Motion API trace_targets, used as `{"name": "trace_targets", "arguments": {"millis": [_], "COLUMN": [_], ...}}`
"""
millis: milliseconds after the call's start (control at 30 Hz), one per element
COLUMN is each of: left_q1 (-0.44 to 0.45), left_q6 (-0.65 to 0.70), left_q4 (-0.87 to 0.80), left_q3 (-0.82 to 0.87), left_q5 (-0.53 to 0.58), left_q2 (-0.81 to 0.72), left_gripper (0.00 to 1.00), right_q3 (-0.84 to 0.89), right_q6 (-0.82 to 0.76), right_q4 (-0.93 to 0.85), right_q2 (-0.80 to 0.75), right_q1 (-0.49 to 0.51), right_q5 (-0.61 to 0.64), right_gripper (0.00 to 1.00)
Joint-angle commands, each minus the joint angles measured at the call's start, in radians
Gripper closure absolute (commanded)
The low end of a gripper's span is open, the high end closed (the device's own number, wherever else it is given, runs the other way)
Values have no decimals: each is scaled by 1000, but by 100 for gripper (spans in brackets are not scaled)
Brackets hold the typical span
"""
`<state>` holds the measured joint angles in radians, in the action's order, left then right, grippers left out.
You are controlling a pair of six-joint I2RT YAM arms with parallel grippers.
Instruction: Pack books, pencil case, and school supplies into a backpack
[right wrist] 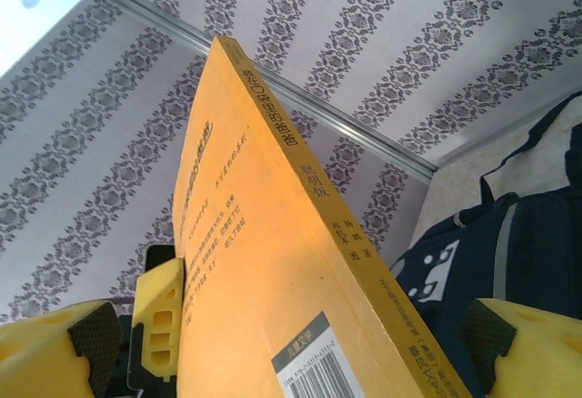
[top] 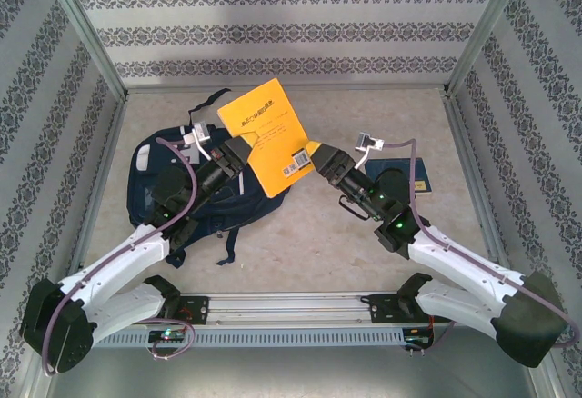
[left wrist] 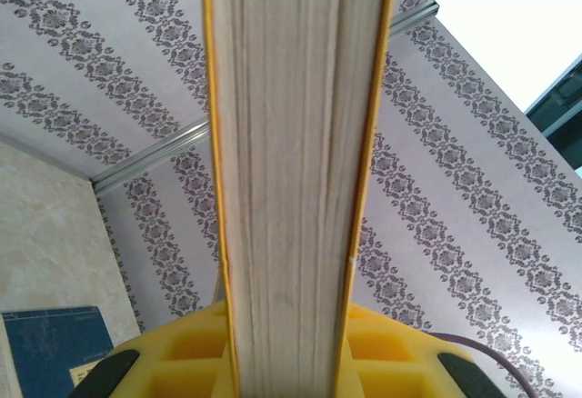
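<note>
An orange-yellow book (top: 266, 134) is held up in the air above the table, tilted, with its barcode toward the right arm. My left gripper (top: 238, 154) is shut on its left edge; in the left wrist view the page block (left wrist: 289, 162) stands clamped between the yellow fingers (left wrist: 195, 343). My right gripper (top: 314, 155) is open, its wide-set fingers (right wrist: 523, 343) straddling the book's lower corner (right wrist: 273, 307) without pinching it. The dark navy backpack (top: 195, 200) lies flat under the left arm. A thin navy book (top: 414, 178) lies on the table at the right. The pencil case and school supplies are out of view.
The patterned walls and metal frame posts (top: 95, 44) close in the table on three sides. The backpack's straps (top: 223, 243) trail toward the near rail (top: 291, 305). Bare tabletop (top: 309, 243) lies between the two arms.
</note>
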<state>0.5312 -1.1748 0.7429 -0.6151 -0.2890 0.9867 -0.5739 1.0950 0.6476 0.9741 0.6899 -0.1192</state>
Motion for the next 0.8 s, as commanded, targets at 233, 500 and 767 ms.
{"name": "trace_targets", "arguments": {"millis": [233,500,767], "left_q1": [14,14,19], "left_q6": [45,-23,-33], "left_q4": [67,162,165], "left_q3": [-29,-19,-9], "left_q5": [79,103,111], "left_q2": [-82,-48,-54], "left_gripper": [100,100,100], "right_q3": [52,-26,-43], "right_q6": [-138,-8,81], "right_q4": [-187,-32,199], "right_q2": [-180,-24,103], "right_q1": [19,6,49], "right_q5": [187,-95,-124], "right_gripper": [2,2,2]}}
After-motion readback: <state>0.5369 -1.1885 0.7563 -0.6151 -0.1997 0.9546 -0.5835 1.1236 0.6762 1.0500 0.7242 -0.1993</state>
